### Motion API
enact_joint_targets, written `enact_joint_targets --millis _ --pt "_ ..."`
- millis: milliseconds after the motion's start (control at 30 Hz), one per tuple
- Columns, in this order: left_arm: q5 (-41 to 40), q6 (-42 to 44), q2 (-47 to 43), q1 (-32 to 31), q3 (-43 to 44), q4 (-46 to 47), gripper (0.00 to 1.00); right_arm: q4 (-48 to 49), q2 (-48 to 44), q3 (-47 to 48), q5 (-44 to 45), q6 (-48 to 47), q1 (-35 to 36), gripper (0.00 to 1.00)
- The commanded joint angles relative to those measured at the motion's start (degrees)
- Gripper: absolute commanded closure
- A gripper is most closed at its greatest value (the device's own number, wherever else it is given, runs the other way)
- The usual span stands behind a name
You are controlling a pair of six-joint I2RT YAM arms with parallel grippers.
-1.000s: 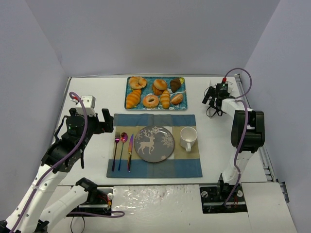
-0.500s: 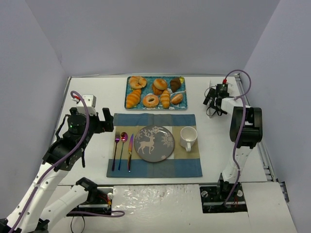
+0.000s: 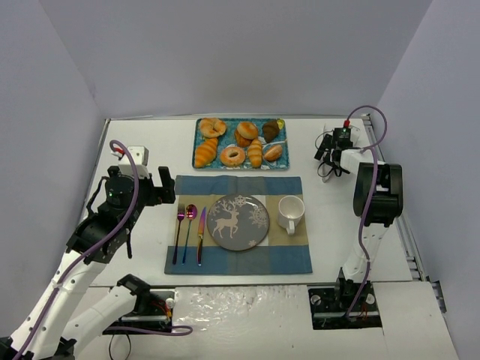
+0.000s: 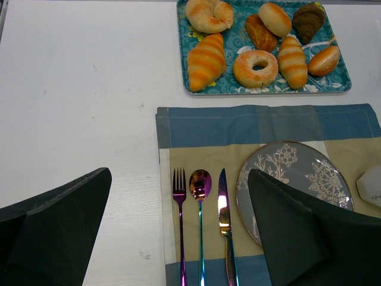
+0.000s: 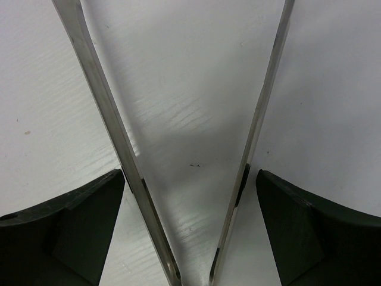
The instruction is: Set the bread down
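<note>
The bread (image 3: 273, 152), a small oval golden bun, lies at the right end of the blue tray (image 3: 241, 164); it also shows in the left wrist view (image 4: 324, 59). The grey deer plate (image 3: 238, 222) sits on the placemat and holds nothing. My left gripper (image 3: 162, 187) is open and empty, above the table left of the placemat; in its own view (image 4: 178, 238) it hovers over the cutlery. My right gripper (image 3: 325, 154) is at the far right of the table, open, its fingers flanking metal tongs (image 5: 250, 149) that spread in a V.
A white cup (image 3: 290, 212) stands right of the plate. A fork (image 4: 179, 220), spoon (image 4: 200, 214) and knife (image 4: 222, 220) lie left of it. The tray also holds a ring doughnut (image 4: 255, 67), croissant rolls (image 4: 206, 61) and other breads.
My right arm has shifted slightly, its elbow moving back and its gripper a little left by the tongs. The left arm has barely moved. The bread has not moved.
</note>
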Motion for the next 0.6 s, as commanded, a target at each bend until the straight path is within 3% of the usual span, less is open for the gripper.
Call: enact_joint_targets --millis 0,567 --pt "-0.8 0.4 0.21 -0.2 1.93 2.89 0.03 -1.39 1.49 2.02 1.64 -0.02 -0.36 0.13" --pt "-0.45 0.38 -0.05 -0.24 1.85 3.16 0.03 -6.37 4.99 7.97 9.35 -5.28 1.71 0.13"
